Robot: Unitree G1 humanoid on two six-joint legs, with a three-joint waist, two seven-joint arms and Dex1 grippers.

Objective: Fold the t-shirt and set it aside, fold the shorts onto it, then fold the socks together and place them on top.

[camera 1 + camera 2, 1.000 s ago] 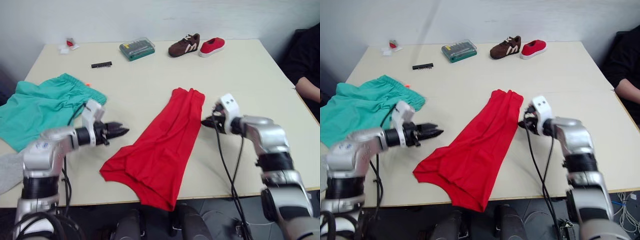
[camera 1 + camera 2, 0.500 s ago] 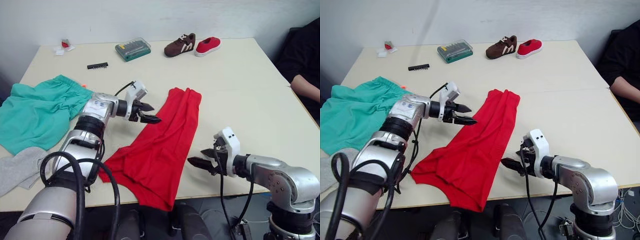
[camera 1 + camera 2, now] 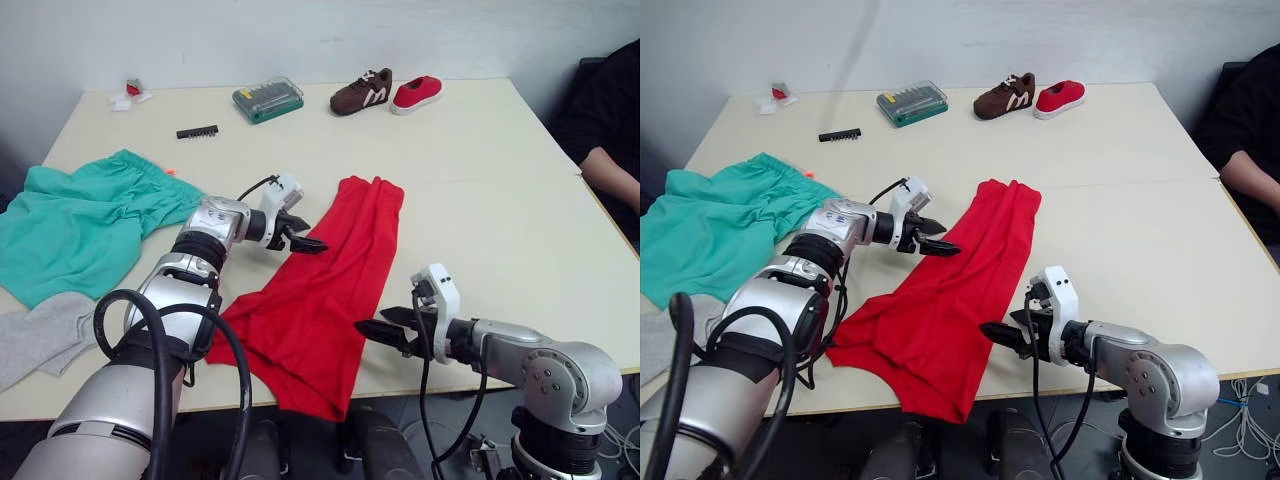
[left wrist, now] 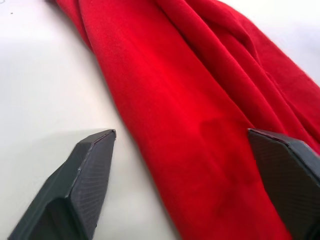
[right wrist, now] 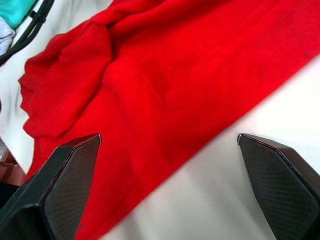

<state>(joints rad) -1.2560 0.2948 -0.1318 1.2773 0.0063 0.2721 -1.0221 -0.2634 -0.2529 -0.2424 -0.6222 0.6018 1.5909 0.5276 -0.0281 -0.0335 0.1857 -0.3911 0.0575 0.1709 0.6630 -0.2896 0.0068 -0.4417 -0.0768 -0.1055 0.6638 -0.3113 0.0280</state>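
head stereo: down over table | wrists: close on t-shirt

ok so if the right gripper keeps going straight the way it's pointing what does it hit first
Most likely the t-shirt: the right gripper is open at its near edge, fingertips pointing across the red fabric. Height above the table is unclear.

A pale cream rectangular tabletop stands against a plain whitish wall at 12 o'clock. Even, soft light falls across it. Dark floor with pale cables shows at 4 o'clock.
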